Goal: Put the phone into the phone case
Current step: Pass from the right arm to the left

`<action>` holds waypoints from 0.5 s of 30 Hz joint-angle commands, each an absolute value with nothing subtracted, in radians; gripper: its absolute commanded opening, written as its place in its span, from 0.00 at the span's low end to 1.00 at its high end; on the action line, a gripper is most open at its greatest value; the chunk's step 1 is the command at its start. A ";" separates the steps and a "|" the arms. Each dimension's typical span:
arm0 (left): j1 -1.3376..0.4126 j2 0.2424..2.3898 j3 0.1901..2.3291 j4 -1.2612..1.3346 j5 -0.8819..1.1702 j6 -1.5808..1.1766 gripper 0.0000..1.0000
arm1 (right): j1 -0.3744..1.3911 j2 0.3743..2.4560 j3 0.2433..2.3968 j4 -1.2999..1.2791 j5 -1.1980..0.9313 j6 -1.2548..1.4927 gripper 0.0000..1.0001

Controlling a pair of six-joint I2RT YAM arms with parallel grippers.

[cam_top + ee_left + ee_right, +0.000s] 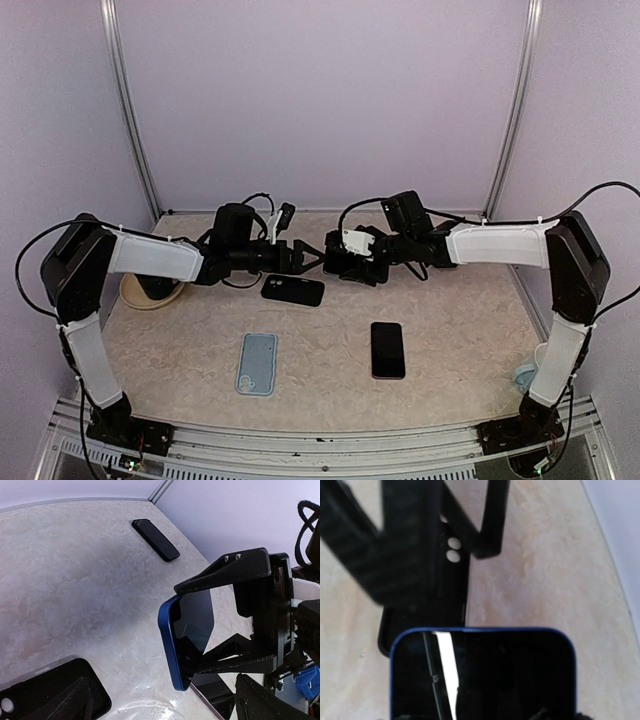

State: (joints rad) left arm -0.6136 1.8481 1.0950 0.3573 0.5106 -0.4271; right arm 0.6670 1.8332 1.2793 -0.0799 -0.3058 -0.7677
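Two arms meet over the far middle of the bench (pixel 450 330). Of the two, the right fingers (pixel 225 572) are clamped on the blue-edged phone (pixel 195 620), one finger against each long side, holding it in the air with its dark glass screen facing the right wrist camera. The left fingers (pixel 385 555) are spread wide and grasp nothing; they hang just beside the phone, over the black case (pixel 293 290). That case lies flat on the bench below the two sets of fingers, its camera cut-outs showing, and from the right wrist view the phone's top edge sits above the case's near end; whether phone and case touch I cannot tell. Nearer the arm bases, well apart from the fingers, a pale blue case (pixel 258 363) and a dark phone (pixel 388 350) lie flat. Behind the left arm sits a tan round dish (pixel 140 295)
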 commanded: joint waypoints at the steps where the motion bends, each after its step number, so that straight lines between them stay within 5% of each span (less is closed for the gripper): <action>1: -0.607 1.872 1.134 0.376 0.601 -0.460 0.94 | 0.697 1.762 1.259 -0.002 -0.262 -0.792 0.63; 15: -0.609 1.922 1.152 0.449 0.704 -0.546 0.79 | 0.758 1.753 1.248 0.049 -0.214 -0.820 0.63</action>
State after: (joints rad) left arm -0.6121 1.8992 1.1233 0.3946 0.6594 -0.5152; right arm 0.7376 1.7996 1.2518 -0.0174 -0.2379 -0.8005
